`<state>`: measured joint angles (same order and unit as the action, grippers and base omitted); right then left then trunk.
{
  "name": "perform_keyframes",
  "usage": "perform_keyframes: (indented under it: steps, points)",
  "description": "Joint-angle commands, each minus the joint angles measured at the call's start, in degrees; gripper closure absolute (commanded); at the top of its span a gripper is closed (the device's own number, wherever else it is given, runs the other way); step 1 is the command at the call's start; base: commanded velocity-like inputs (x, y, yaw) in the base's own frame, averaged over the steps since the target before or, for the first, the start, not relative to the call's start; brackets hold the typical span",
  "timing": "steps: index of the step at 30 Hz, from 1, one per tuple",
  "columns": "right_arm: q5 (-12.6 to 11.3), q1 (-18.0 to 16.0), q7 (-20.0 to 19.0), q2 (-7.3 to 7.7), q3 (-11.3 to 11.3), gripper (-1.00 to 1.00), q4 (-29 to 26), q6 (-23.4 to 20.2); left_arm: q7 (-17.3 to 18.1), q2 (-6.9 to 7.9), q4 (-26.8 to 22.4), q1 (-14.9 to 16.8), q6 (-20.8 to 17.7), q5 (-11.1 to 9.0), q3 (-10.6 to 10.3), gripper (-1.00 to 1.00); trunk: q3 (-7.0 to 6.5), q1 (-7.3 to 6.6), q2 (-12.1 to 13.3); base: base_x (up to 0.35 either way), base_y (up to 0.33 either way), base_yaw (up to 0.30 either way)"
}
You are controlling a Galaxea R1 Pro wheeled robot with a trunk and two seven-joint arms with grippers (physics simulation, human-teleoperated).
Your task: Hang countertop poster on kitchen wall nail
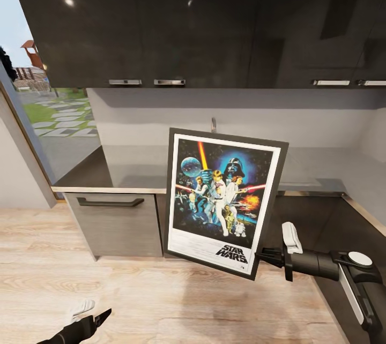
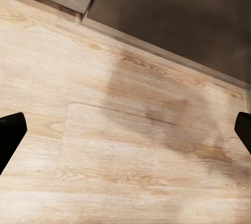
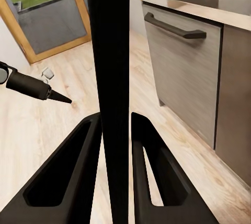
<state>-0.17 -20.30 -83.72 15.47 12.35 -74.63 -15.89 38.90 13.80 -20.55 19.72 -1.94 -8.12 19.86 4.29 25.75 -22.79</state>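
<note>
Head view: poster (image 1: 222, 202) is held upright, slightly tilted, in front of the counter (image 1: 134, 170) and clear of it, off the floor (image 1: 161, 301). It is gripped at its lower right corner, approx. 4 o'clock of the frame, by the right gripper (image 1: 262, 256), reaching in from 3 o'clock. Judged: edge grip keeps the face visible and the top free for hooking on a nail. No wall nail can be made out. Left gripper (image 1: 94, 314) is seen low at 7 o'clock, idle, well apart from the poster.

Left wrist view: only floor and cabinet base (image 2: 172, 14) are faced; jaws are spread wide, tips at opp. edges, nothing between them.

Right wrist view: poster's black edge (image 3: 112, 77) is seen end-on, clamped between both fingers (image 3: 78, 171); jaws closed to the frame's thickness, touching it on both sides. Drawer front (image 3: 183, 72) and counter lie beyond.
</note>
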Motion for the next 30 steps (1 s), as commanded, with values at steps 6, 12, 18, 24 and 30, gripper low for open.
perform_keyframes:
  steps: [6,12,18,24,30]
  points:
    - [0.0,0.0,-0.4,0.00,0.0,1.00,-0.2,-0.7,0.3,0.00,0.1,0.1,-0.2,-0.2,0.3,-1.00,0.13,0.04,-0.1,0.000,0.026,0.032]
    - [0.0,0.0,-0.3,0.00,-0.1,1.00,-0.2,-0.5,0.3,0.00,1.0,0.1,-0.2,-0.2,0.2,-1.00,0.13,0.04,-0.1,0.000,0.219,0.221]
    - [0.0,0.0,-0.3,0.00,-0.2,1.00,-0.3,-0.5,0.3,0.00,1.4,0.1,-0.2,-0.2,0.2,-1.00,0.13,0.04,-0.1,0.000,0.282,0.278]
    - [0.0,0.0,-0.3,0.00,-0.2,1.00,-0.3,-0.5,0.3,0.00,1.5,0.1,-0.2,-0.2,0.2,-1.00,0.13,0.04,-0.1,0.000,0.291,0.286]
    - [0.0,0.0,-0.3,0.00,-0.2,1.00,-0.3,-0.5,0.3,0.00,1.5,0.1,-0.2,-0.2,0.2,-1.00,0.13,0.04,-0.1,0.053,0.293,0.287]
